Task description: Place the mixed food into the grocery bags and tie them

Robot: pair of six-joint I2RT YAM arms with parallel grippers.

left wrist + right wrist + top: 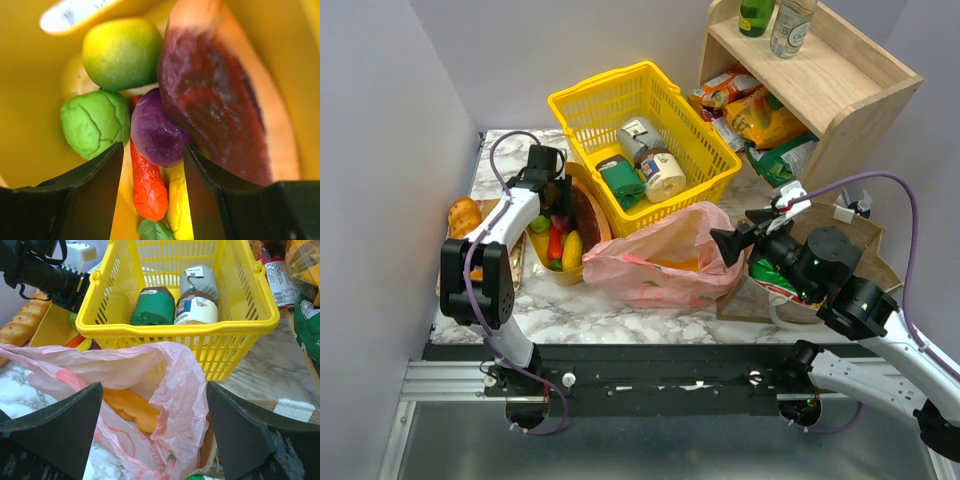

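The pink plastic bag (660, 255) lies open on the marble table in front of the yellow basket, with an orange item (132, 407) inside. My right gripper (730, 243) is open and hovers high over the table at the bag's right side. My left gripper (558, 212) is open and reaches down into the yellow oval tub (30, 150). Its fingers straddle a purple toy vegetable (157, 127) and a red one (147, 182). A green toy (95, 122), a yellow-green fruit (122, 52) and a dark red slice (215, 100) lie around them. The brown paper bag (875, 265) lies under my right arm.
The yellow mesh basket (590, 95) holds three wrapped rolls behind the pink bag. A bread loaf (465, 213) lies at the far left. A wooden shelf (830, 80) with packets and bottles stands at the back right. Walls close both sides.
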